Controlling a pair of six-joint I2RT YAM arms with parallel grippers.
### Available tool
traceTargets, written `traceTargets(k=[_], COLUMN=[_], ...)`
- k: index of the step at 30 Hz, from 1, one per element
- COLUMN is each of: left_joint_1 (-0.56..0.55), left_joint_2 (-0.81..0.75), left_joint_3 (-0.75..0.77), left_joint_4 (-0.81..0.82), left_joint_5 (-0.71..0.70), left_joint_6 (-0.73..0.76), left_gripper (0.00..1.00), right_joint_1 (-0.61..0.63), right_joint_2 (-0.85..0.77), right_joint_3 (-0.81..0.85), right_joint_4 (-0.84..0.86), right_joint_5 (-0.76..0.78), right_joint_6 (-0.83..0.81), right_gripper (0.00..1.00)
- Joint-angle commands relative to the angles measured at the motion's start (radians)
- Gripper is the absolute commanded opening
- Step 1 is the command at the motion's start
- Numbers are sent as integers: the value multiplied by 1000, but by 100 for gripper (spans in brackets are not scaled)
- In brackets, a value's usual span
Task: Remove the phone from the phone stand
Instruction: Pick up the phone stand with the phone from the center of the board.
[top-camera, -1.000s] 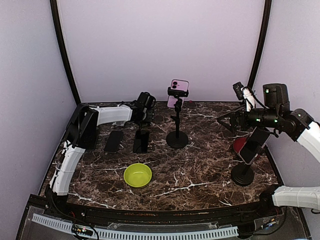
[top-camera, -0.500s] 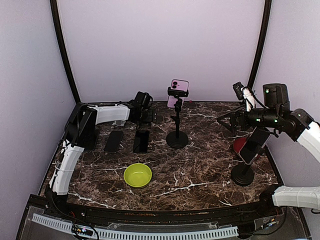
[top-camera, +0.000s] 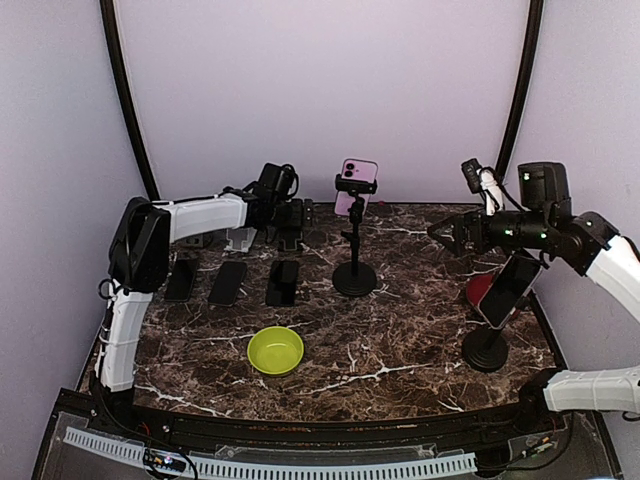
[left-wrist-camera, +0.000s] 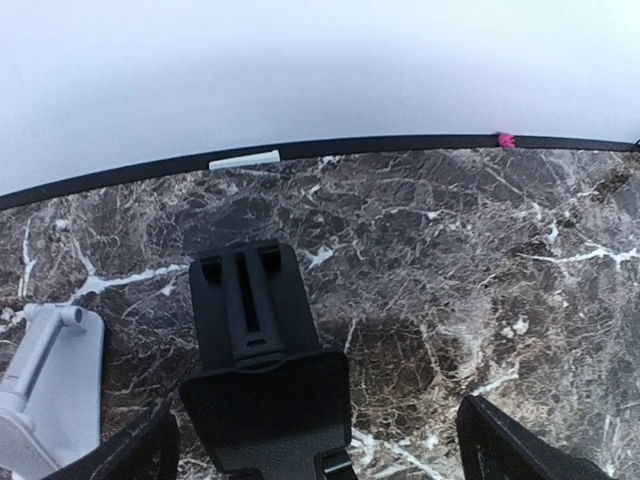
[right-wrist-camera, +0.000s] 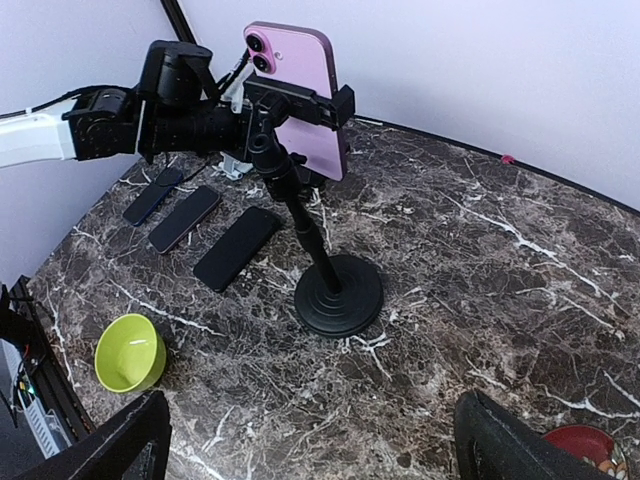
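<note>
A pink phone (top-camera: 357, 185) (right-wrist-camera: 300, 85) is clamped upright in a tall black phone stand (top-camera: 354, 278) (right-wrist-camera: 338, 295) at the back middle of the table. My left gripper (top-camera: 292, 212) (left-wrist-camera: 320, 462) hangs open, left of that stand, over a small empty black desk stand (left-wrist-camera: 255, 340). Its fingertips (left-wrist-camera: 130, 455) hold nothing. My right gripper (top-camera: 450, 232) (right-wrist-camera: 320, 455) is open in the air to the right of the pink phone, facing it from a distance. A second dark phone (top-camera: 505, 290) leans in another black stand (top-camera: 486, 350) at the right.
Three dark phones (top-camera: 181, 280) (top-camera: 228, 283) (top-camera: 283, 283) lie flat in a row at the left. A white desk stand (top-camera: 240, 238) (left-wrist-camera: 50, 390) stands by the back wall. A green bowl (top-camera: 276, 350) (right-wrist-camera: 128, 352) sits front centre, a red bowl (top-camera: 480, 290) (right-wrist-camera: 585, 447) at the right.
My left gripper opened fully and rose almost straight up from the small black desk stand, uncovering the leftmost phone. My right gripper shifted slightly left.
</note>
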Motion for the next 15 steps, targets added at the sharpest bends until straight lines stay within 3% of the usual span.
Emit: traceTargets(k=[1, 9, 15], left_joint_1=[-2, -3, -4], left_joint_2=[-154, -301, -462], left_joint_3=[-77, -232, -444], left_joint_4=[57, 152, 304], left_joint_5=[-10, -29, 24], left_joint_6=[28, 63, 58], left_gripper=[99, 99, 99], right_joint_1=[10, 92, 170], right_joint_2=[17, 85, 161], right_joint_3=[56, 108, 172], right_joint_4=[90, 113, 128], right_joint_5=[7, 94, 204], right_joint_6=[63, 105, 139], right_gripper=[99, 97, 94])
